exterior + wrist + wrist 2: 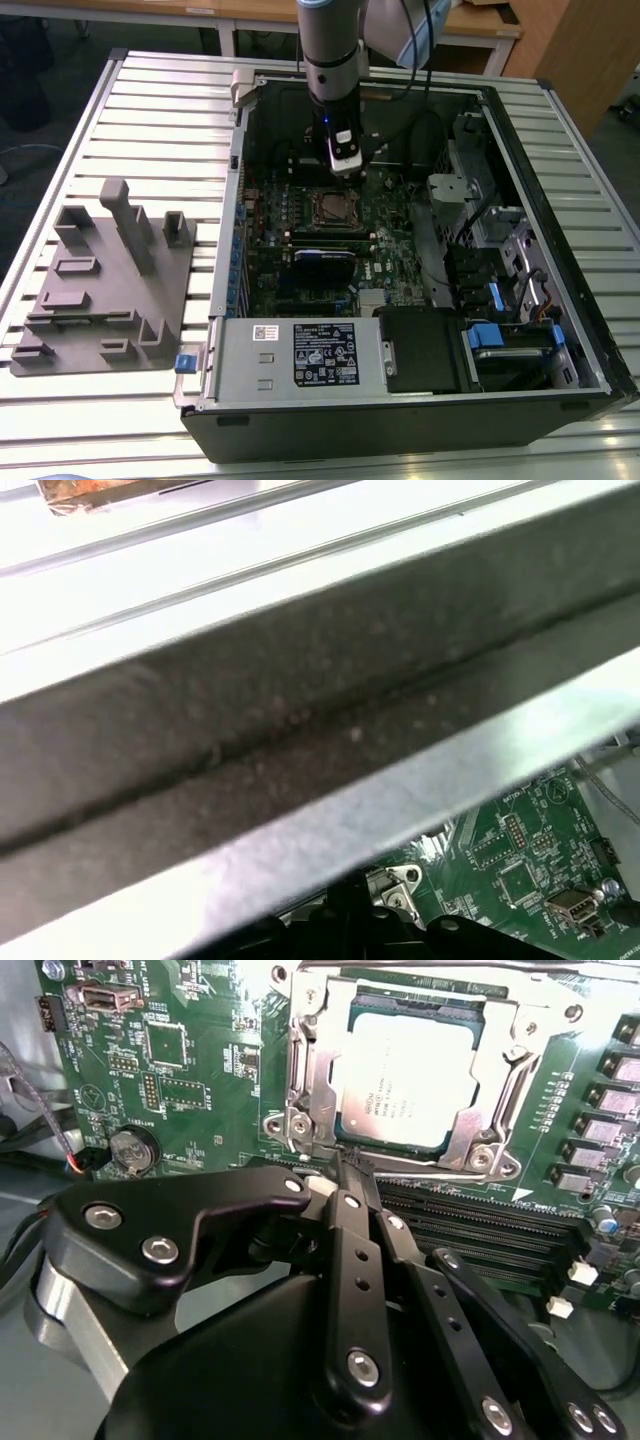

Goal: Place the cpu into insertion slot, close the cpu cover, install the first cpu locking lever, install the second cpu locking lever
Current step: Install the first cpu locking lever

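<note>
— What do we make of the exterior view?

— We see an open computer case (400,430) lying on the slatted desk (150,110), with a grey moulded block (110,270) beside it on the exterior view's left; the arm (330,50) stands over the case, and its end effector (347,170) hangs just above the insertion slot (333,208) on the green board (390,225).

— And the second wrist view?

— We find the cpu (410,1075) lying in the slot; the cpu cover (300,1080) is down around it, the chip's grey top showing through the cut-out; the end effector (345,1165) is narrow, its black fingers (350,1250) drawn together, the tips at the slot's near edge, between it and the long black memory slots (480,1230); whether they pinch anything we cannot tell.

— The first wrist view?

— We look past the case's dark wall (250,730) to a corner of the green board (520,870).
</note>
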`<state>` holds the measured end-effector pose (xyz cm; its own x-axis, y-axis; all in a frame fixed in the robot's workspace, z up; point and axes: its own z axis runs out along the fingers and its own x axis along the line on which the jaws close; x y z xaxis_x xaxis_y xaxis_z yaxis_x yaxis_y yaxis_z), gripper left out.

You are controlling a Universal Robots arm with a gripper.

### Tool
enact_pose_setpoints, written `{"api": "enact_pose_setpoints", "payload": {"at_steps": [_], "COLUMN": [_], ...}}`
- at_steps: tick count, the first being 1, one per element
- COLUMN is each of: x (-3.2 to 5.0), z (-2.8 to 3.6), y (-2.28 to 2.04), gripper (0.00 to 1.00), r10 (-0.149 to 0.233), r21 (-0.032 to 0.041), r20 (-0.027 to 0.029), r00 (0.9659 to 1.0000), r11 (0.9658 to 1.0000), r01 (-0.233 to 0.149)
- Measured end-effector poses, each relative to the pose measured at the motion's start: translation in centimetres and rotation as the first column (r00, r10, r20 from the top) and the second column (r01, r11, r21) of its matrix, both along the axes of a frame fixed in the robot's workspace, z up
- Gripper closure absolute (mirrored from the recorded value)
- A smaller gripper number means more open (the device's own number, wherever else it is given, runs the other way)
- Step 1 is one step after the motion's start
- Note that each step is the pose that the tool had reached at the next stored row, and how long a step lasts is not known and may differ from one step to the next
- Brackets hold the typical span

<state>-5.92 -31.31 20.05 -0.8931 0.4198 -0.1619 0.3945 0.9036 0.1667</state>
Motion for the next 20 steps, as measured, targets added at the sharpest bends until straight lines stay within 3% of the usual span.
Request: {"api": "enact_pose_setpoints", "payload": {"at_steps": [9,20], "x": [-0.04,-0.22], "z": [0.32,0.31], "y": [0.13,0.54], "gripper": [0.89,0.89], "r10": [0.0,0.0], "r21": [0.0009,0.0151], "r20": [-0.0001,0.0001], "r00": [1.0,1.0], "r11": [1.0,0.9999], "r01": [0.0,0.0]}}
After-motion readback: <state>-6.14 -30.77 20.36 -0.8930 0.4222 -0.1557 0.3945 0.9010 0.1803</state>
